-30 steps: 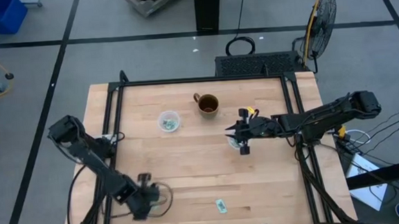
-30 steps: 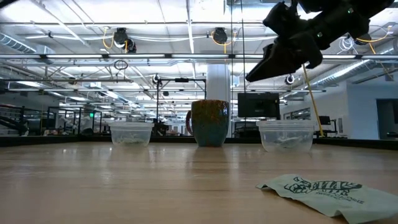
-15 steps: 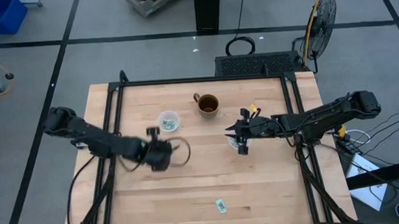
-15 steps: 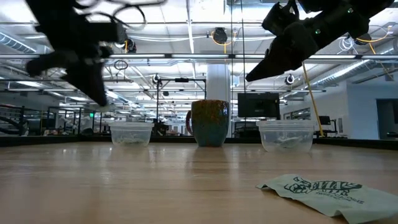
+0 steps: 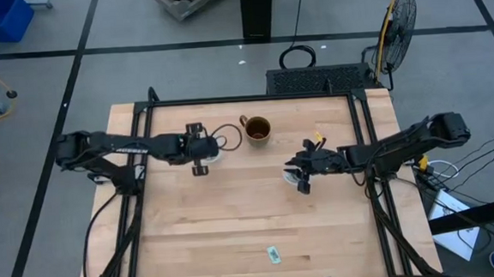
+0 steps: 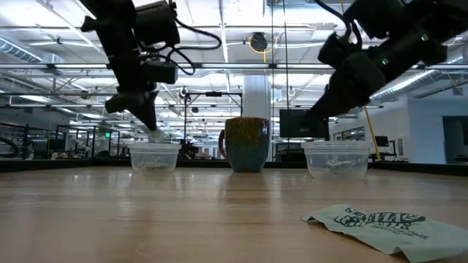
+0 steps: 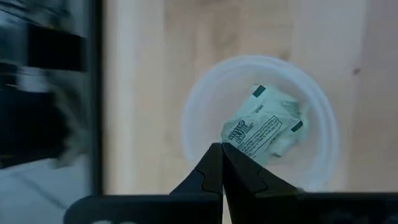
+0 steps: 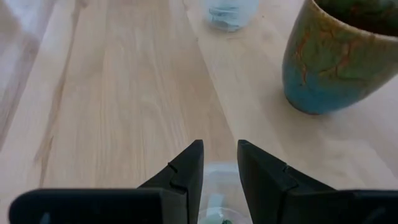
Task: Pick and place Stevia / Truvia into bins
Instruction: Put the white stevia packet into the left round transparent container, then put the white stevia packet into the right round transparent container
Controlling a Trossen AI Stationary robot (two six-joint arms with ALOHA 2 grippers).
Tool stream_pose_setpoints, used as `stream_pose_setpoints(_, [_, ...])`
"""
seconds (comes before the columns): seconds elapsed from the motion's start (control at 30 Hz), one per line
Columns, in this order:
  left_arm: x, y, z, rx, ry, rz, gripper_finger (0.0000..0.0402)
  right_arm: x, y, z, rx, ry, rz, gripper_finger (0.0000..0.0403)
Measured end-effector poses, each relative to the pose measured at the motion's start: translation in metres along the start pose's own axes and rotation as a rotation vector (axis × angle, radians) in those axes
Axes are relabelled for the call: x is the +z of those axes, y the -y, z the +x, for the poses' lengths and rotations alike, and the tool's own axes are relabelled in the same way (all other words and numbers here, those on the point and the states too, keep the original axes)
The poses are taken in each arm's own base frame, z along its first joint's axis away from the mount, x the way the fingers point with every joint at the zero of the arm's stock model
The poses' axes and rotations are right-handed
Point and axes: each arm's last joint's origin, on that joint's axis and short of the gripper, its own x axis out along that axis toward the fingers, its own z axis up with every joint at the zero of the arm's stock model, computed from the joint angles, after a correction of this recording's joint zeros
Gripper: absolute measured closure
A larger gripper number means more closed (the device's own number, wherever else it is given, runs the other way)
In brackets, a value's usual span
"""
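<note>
While both arms hover over the wooden surface, the left tool hangs above the left cup, fingers pinched closed on a pale green packet. The right tool, fingers slightly parted and empty, sits over the right cup, at about five o'clock from the brown mug. One loose packet lies flat near six o'clock. It looks featherlight, thin and floppy, best pinched by an edge or lifted corner.
</note>
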Motion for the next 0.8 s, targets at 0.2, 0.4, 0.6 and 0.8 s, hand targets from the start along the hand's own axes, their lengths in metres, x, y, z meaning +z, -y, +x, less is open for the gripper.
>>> stream_pose_setpoints(0.2, [0.002,-0.006,0.009,-0.058,0.017,-0.087,0.0393,-0.022,0.004,-0.003,0.021,0.141,0.005,0.0312])
stream_pose_setpoints(0.4, [0.009,-0.004,0.014,-0.104,0.071,-0.142,0.0395,-0.019,0.002,-0.009,0.138,0.323,-0.061,0.0312])
stream_pose_setpoints(0.6, [0.008,-0.002,0.017,-0.109,0.041,-0.199,0.0362,-0.019,0.0,-0.01,0.21,0.325,-0.096,0.0312])
stream_pose_setpoints(0.8, [0.008,-0.003,0.017,-0.078,0.04,-0.201,0.0339,-0.019,-0.006,-0.012,0.226,0.346,-0.195,0.0312])
